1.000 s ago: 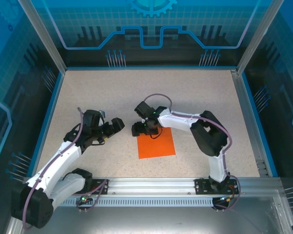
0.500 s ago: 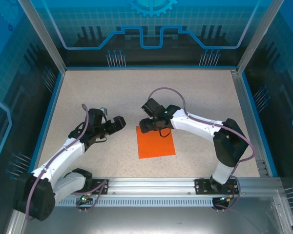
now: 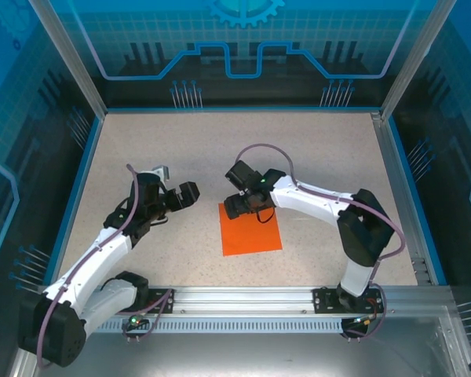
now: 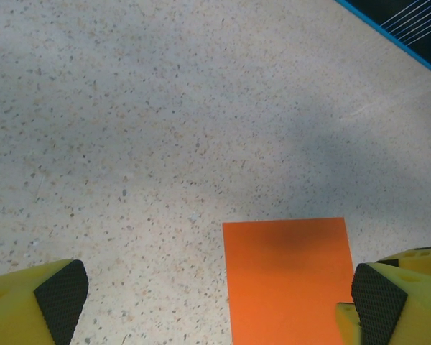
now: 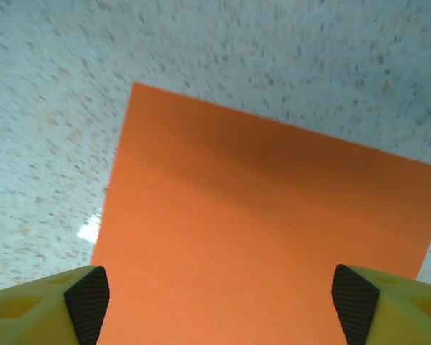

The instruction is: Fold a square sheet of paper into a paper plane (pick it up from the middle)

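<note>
Thin, smooth, bright orange square sheet of paper (image 3: 253, 232) lying flat on the speckled beige table (image 3: 173, 149), near the front middle. Right gripper (image 3: 234, 206) over its far left corner, jaws spread wide, grasping nothing. Left gripper (image 3: 190, 193) off to the left, apart from the sheet, also released and empty. From the right wrist: yellow fingers with black ribbed pads (image 5: 87, 302), sheet beneath crossed by a soft shadow. From the left wrist: sharp sheet corners, grainy stone-like table.

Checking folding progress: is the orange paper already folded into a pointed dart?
No, the orange paper lies flat on the table as a plain rectangle.
</note>
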